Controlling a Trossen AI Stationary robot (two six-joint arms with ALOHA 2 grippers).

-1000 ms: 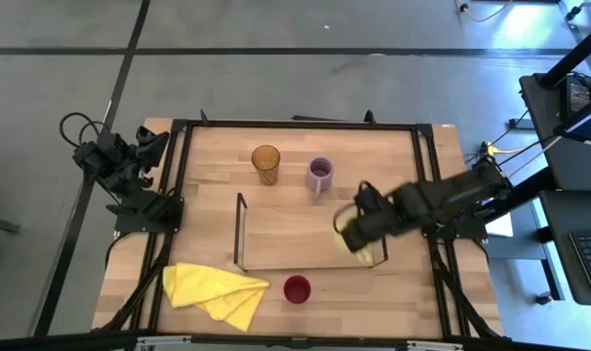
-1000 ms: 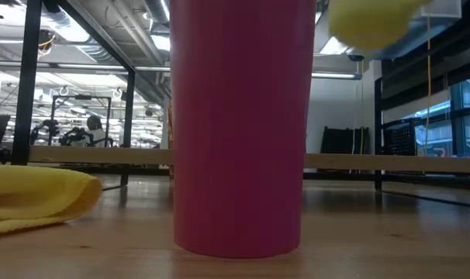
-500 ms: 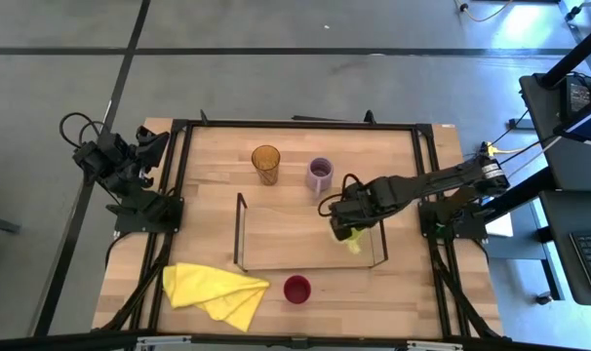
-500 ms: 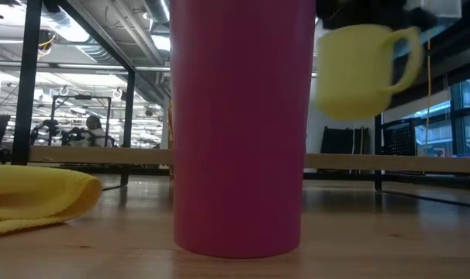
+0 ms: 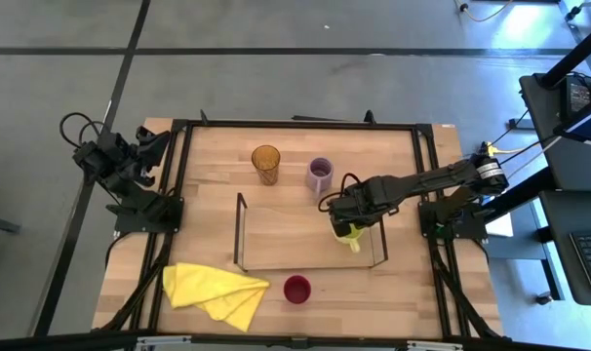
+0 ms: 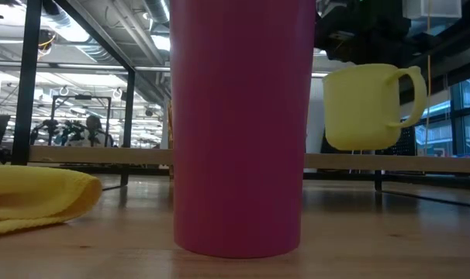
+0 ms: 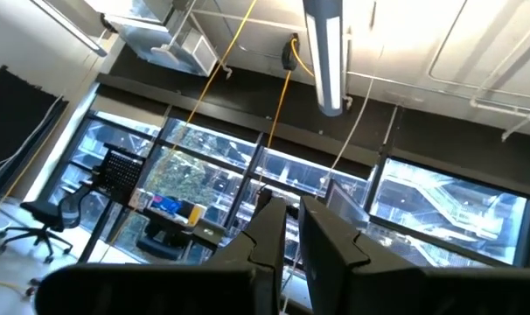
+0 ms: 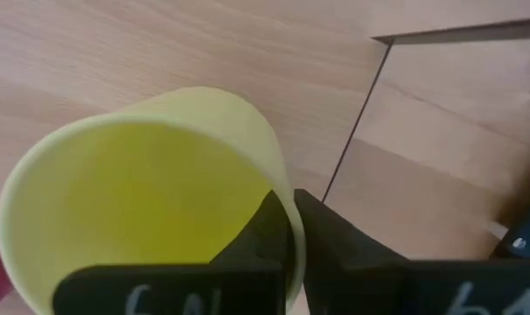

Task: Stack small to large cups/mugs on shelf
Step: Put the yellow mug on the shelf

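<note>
My right gripper [image 5: 342,224] is shut on the yellow-green mug [image 5: 350,235], which hangs just above the right part of the shelf [image 5: 295,239]. In the low view the mug [image 6: 371,105] floats upright a little above the shelf board [image 6: 103,157], its handle [image 6: 415,93] toward the right. The amber tumbler [image 5: 265,164] and the lilac mug [image 5: 320,175] stand on the table behind the shelf. The dark red cup [image 5: 296,289] stands in front of it. My left gripper [image 7: 291,232] is parked off the table's left edge, pointing up, fingers shut. My right gripper pinches the mug's wall at the rim [image 8: 287,229], one finger [image 8: 263,241] inside the mug and one [image 8: 339,249] outside. The fingers come from above, pointing down. The mug hangs upright below them, clear of the shelf board.
A crumpled yellow cloth [image 5: 213,291] lies at the near left of the table. Black wire frames [image 5: 240,229] [image 5: 383,239] stand at the shelf's two short ends. The dark red cup [image 6: 239,124] fills the middle of the low view.
My right gripper has carried the mug from over the shelf's right wire frame toward the table's left and then down toward the shelf board. The mug has come from a tilt to upright and stays clear of the board.
</note>
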